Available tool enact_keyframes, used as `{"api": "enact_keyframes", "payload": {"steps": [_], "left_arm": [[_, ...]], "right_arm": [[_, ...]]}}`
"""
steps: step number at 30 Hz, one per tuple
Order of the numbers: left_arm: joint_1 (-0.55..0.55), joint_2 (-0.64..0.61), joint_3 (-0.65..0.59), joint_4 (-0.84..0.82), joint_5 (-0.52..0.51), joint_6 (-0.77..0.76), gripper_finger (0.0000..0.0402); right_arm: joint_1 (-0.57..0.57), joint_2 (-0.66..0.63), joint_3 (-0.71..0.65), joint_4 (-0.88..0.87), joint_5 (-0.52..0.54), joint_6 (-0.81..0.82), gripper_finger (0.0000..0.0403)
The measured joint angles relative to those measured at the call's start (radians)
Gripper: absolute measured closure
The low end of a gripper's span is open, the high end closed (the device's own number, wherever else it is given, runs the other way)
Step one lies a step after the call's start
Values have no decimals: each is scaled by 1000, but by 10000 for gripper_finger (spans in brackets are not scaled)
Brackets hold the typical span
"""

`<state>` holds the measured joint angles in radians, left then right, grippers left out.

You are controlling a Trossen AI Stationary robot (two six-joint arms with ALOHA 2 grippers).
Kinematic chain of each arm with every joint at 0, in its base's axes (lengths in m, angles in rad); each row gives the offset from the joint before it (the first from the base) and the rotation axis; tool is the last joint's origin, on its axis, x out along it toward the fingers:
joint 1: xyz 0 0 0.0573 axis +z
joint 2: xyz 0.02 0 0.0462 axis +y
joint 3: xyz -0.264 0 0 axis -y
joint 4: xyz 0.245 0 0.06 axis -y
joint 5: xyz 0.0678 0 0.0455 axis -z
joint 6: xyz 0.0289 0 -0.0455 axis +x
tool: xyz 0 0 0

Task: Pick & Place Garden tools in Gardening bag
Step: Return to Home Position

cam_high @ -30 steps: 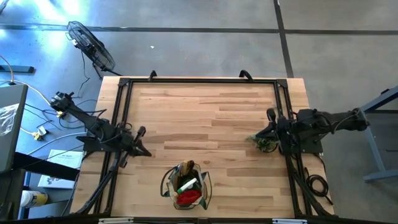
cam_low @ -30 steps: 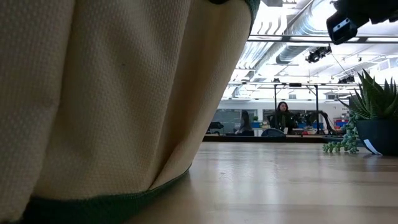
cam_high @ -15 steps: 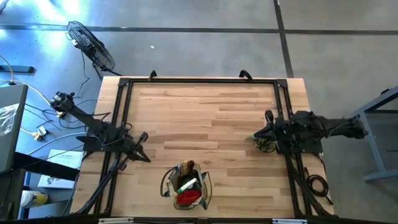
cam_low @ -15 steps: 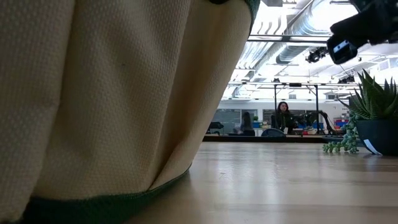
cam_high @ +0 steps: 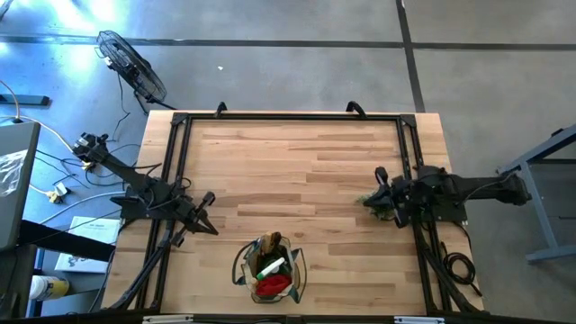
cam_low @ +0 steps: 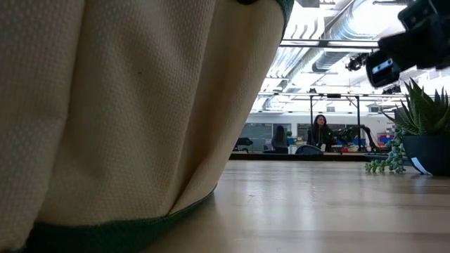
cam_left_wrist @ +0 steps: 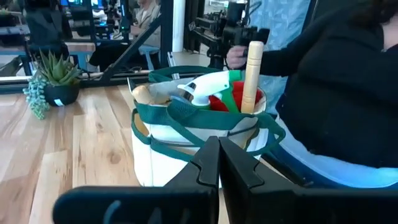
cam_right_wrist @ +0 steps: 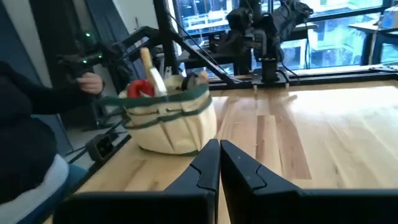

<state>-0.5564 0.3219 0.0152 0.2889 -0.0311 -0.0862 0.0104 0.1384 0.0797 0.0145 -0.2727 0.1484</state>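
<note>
Evidently the tools are stowed: the gardening bag (cam_high: 268, 268) is stood at the tabletop's (cam_high: 297, 153) near edge, with a wooden trowel handle (cam_left_wrist: 253, 74) held upright in it, long axis vertical, blade hidden below. Left of the bag the left claw (cam_left_wrist: 219, 149) is clenched, empty; far right of it, the right claw (cam_right_wrist: 219, 152) likewise. Only withdrawal to rest is judged outstanding, kept clear of the bag's loops.

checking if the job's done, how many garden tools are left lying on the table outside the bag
0. No loose tool shows on the table; the wooden-handled tool, red item and white-and-green tool all sit in the gardening bag. Only the potted plant stands outside it.
</note>
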Motion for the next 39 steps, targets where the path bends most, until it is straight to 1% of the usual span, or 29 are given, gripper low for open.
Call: {"api": "enact_keyframes", "payload": {"steps": [2, 3, 5, 9, 11, 13, 15, 17, 20, 23, 26, 32, 34, 37, 39], "left_arm": [[0, 2, 0, -1, -1, 2, 401], [0, 3, -1, -6, -6, 2, 401], [0, 3, -1, -7, -11, 1, 401], [0, 2, -2, 0, -12, -5, 401], [0, 2, -2, 0, -15, -2, 401], [0, 2, -2, 0, -52, 19, 402], [0, -1, -3, 0, -130, 49, 402], [1, -7, -3, 0, -183, 83, 401], [7, -14, -4, 2, -223, 132, 401], [59, -31, -4, 12, -226, 159, 401], [148, -50, -4, 19, -166, 160, 402], [371, -56, -4, 10, 65, 106, 402], [439, -56, -4, 0, 114, 104, 401], [529, -56, -4, -1, 160, 95, 402], [581, -56, -4, -3, 216, 80, 401]], "right_arm": [[0, 0, -60, 60, 1, 0, 400], [0, 0, -71, 55, 8, 2, 400], [0, 17, -71, 52, 12, 9, 400], [-1, 32, -71, 62, -46, -14, 400], [0, 31, -71, 56, -47, -22, 400], [-6, 32, -71, 54, -36, -40, 400], [-24, 31, -71, 54, -42, -47, 400], [-51, 31, -71, 55, -44, -52, 400], [-102, 31, -72, 52, -49, -80, 400], [-169, 31, -72, 52, -72, -102, 400], [-242, 31, -72, 54, -143, -118, 400], [-392, 32, -72, 59, -298, -126, 400], [-436, 32, -72, 59, -329, -128, 400], [-492, 32, -72, 59, -356, -129, 400], [-518, 32, -72, 59, -381, -120, 400]]}}
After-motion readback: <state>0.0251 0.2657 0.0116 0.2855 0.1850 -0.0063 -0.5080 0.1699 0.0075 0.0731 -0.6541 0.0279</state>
